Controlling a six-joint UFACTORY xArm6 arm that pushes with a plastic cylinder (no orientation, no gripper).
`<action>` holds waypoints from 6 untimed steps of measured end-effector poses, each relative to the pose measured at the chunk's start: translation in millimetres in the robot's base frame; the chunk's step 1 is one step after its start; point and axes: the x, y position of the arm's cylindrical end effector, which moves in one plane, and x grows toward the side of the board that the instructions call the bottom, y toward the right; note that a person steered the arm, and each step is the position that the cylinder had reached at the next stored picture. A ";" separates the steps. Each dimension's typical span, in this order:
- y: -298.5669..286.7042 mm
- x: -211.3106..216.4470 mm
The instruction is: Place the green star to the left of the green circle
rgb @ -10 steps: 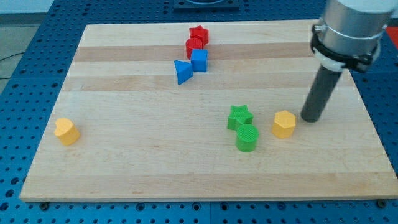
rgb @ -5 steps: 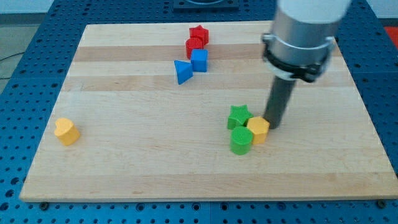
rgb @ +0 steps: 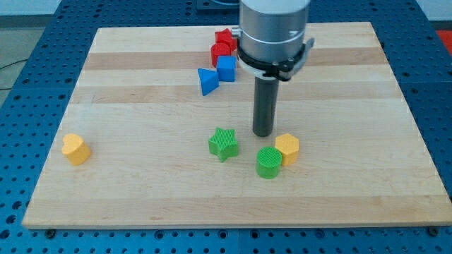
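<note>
The green star lies on the wooden board, left of and slightly above the green circle. A gap separates the two. My tip rests on the board just above the green circle, to the right of the star and up-left of the yellow hexagon. The tip touches none of them. The yellow hexagon sits against the green circle's upper right side.
A red star, a red cylinder, a blue cube and a blue triangle cluster near the view's top centre. A yellow heart sits near the board's left edge.
My tip swept from the right side leftward, pushing the yellow hexagon against the green circle. The green star slid left, away from the circle. The circle shifted slightly.
</note>
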 end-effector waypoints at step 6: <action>-122.5 20.6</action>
